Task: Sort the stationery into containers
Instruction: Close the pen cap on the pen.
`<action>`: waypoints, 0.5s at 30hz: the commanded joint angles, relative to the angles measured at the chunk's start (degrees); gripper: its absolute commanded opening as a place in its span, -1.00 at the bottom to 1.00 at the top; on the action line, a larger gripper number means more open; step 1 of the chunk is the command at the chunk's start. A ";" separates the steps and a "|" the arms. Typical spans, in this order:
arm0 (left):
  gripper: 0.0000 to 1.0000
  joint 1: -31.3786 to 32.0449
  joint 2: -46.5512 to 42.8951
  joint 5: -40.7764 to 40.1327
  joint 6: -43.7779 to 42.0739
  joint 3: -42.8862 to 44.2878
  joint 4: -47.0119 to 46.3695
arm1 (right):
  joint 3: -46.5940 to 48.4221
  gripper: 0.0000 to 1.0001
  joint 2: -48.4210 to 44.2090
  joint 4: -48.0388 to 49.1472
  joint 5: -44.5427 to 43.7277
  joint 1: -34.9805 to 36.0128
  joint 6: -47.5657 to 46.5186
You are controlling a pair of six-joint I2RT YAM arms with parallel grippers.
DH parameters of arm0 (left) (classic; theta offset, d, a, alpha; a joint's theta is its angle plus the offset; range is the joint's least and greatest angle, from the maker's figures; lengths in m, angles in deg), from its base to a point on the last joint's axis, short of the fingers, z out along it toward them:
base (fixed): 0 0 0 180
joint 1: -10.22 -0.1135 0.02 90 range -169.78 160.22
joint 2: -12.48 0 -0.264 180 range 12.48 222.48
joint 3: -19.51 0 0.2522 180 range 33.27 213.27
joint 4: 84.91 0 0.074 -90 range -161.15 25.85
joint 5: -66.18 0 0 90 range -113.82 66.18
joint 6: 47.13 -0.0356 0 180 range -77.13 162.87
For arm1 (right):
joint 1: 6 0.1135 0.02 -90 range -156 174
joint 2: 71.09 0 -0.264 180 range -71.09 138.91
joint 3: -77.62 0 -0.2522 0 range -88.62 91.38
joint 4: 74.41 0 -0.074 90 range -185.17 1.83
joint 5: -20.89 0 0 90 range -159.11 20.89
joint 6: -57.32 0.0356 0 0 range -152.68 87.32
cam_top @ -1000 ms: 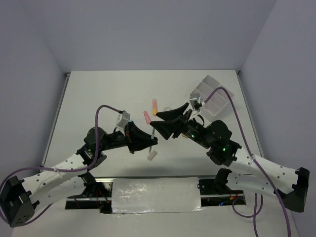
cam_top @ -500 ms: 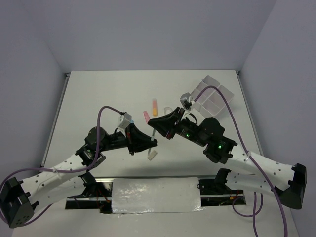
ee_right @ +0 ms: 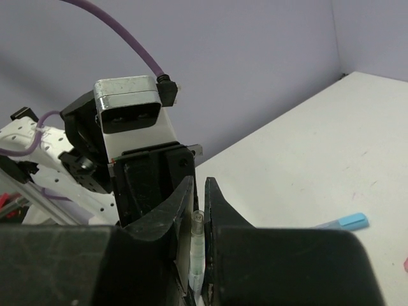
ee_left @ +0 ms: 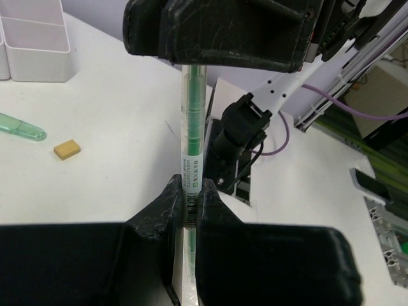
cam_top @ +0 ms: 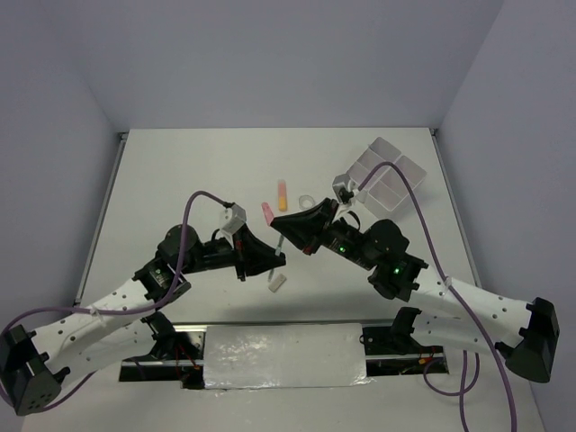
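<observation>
A thin green highlighter pen hangs in the air between both arms, over the middle of the table. My left gripper is shut on its labelled lower part. My right gripper is shut on its clear far end. From above, the left gripper and right gripper are a little apart at the tips, and the pen shows between them. The white divided tray sits at the back right. A pink piece, an orange-and-pink piece and a clear tape ring lie behind the grippers.
A green piece and a beige eraser lie on the table near the tray's wall. A blue piece rests on the table behind the left gripper. A white bit shows just below the left gripper.
My right gripper, wide open a second ago, has moved left onto the pen's far end and shut on it. The left gripper has kept its grip, hardly moving.
</observation>
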 commanded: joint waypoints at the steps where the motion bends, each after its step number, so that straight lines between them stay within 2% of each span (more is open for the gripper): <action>1: -1.00 0.12 0.63 -3.10 -4.12 7.49 -2.67 | -4.38 -1.00 2.13 -1.31 4.00 0.86 -0.12; 15: -1.00 -0.23 0.98 -4.86 -9.84 15.13 3.31 | -12.47 -1.00 7.93 4.84 5.76 2.26 3.04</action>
